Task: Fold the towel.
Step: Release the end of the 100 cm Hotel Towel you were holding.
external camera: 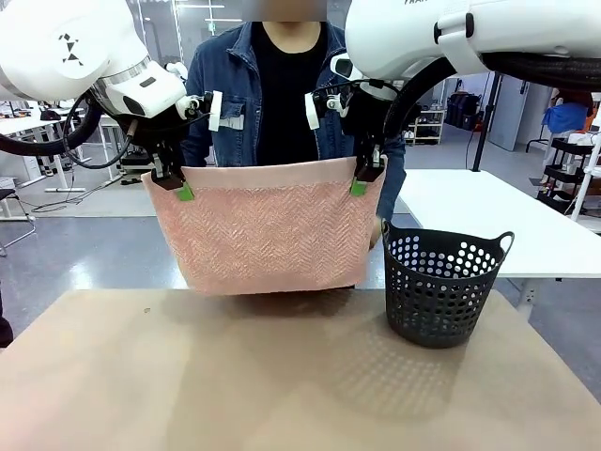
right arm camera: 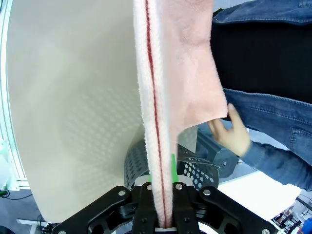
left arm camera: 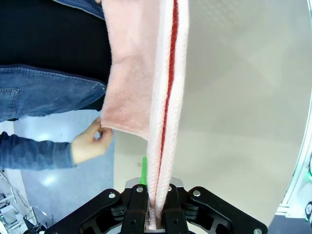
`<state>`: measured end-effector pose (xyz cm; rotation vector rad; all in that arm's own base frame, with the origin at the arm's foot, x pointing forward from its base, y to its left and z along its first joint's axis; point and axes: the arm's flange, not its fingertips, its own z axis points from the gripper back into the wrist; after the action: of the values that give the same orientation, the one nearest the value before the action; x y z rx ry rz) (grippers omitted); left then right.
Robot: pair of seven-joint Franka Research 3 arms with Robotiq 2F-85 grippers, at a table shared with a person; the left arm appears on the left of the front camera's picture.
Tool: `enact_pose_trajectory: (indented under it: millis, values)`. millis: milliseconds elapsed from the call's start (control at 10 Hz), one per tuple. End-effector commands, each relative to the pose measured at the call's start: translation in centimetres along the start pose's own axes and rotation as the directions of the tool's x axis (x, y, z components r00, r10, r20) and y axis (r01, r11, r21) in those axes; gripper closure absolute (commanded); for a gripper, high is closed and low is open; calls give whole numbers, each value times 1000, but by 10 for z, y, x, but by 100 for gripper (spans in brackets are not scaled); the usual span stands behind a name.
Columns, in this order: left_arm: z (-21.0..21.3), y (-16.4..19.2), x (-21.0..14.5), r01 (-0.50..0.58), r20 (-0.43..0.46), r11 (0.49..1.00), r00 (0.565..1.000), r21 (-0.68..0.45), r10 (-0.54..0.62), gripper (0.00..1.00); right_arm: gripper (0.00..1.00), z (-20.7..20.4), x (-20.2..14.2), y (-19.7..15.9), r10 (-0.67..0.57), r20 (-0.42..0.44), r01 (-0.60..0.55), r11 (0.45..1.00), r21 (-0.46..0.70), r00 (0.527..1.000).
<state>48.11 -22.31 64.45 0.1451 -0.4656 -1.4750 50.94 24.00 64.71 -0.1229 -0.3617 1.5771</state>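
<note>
The pale salmon-pink towel (external camera: 268, 228) hangs doubled in the air above the far side of the table, stretched flat between my two grippers. My left gripper (external camera: 178, 185) is shut on its upper left corner and my right gripper (external camera: 362, 180) is shut on its upper right corner. In the left wrist view the towel (left arm camera: 156, 122) runs up from between the closed fingers of the left gripper (left arm camera: 157, 214), both layers showing edge-on. The right wrist view shows the same towel (right arm camera: 161, 122) pinched in the right gripper (right arm camera: 163, 214). A person's hands (left arm camera: 90, 144) (right arm camera: 234, 134) hold the lower corners of the back layer.
A black perforated basket (external camera: 441, 287) stands on the tan table (external camera: 282, 376) at the right, just below and right of the towel's lower edge. The person in a denim jacket (external camera: 225, 85) stands close behind the towel. A white table (external camera: 498, 216) sits beyond on the right.
</note>
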Motion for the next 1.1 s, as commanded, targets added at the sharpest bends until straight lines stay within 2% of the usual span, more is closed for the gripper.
enact_pose_trajectory:
  millis: [0,1000]
  values:
    - [2,1,-1,4,0,1000,1000,4,-4,100,100,1,-1,0,6,-2,-6,1000,0,1000]
    - [2,1,-1,4,0,1000,1000,4,-4,100,100,1,-1,0,6,-2,-6,1000,0,1000]
